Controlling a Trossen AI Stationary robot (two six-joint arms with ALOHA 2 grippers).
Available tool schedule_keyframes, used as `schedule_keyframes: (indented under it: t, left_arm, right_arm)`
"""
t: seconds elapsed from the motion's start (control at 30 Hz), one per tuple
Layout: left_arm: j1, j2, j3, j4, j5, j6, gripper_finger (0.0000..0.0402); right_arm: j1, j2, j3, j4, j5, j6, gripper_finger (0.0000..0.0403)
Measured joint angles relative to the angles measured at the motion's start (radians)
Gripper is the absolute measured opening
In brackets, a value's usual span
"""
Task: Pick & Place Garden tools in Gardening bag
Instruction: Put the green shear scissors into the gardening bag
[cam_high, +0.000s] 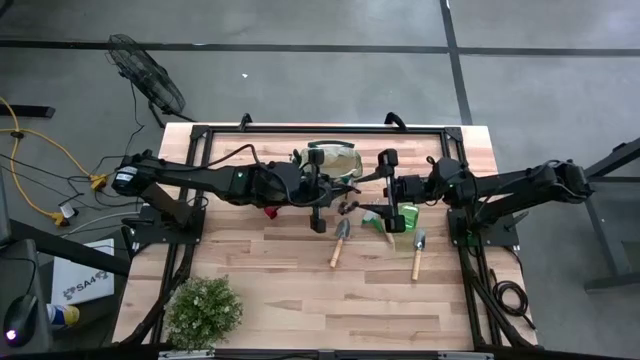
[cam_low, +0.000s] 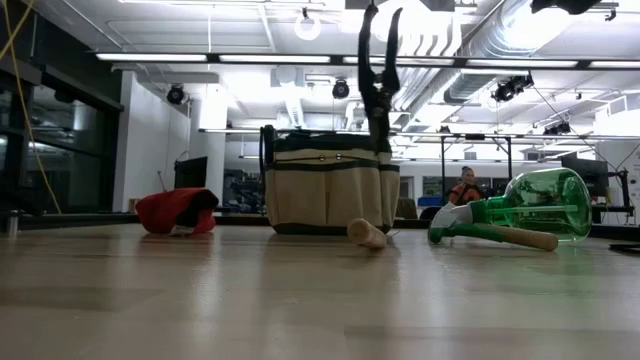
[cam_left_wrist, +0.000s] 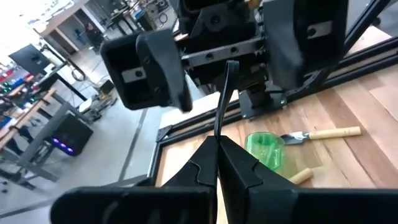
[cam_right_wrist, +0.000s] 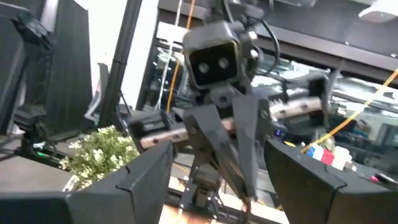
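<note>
My left gripper (cam_left_wrist: 217, 155) pinches one handle of the dark pruning shears (cam_left_wrist: 224, 93) beside the gardening bag (cam_high: 335, 160); my right gripper (cam_high: 388, 185) hangs spread near it. Trowels (cam_high: 340, 240) and sprayer (cam_low: 530, 205) lie on the table (cam_high: 300, 290).

A pale wooden table (cam_high: 280, 290) stands on a grey concrete floor (cam_high: 300, 80) crossed by dark lines, with a black fan (cam_high: 147, 75) and yellow cables (cam_high: 45, 150) beside it, while long ceiling lights (cam_low: 200, 57), white ducts (cam_low: 520, 40) and a seated person (cam_low: 464, 187) fill the room behind.
</note>
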Motion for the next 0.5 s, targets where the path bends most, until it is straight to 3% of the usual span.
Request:
schedule_keyframes:
  t: [0.5]
  left_arm:
    - [0.041, 0.000, 0.000, 0.055, 0.141, -0.030, 0.0000]
  right_arm:
    - [-0.003, 0.001, 0.000, 0.052, 0.021, -0.032, 0.0219]
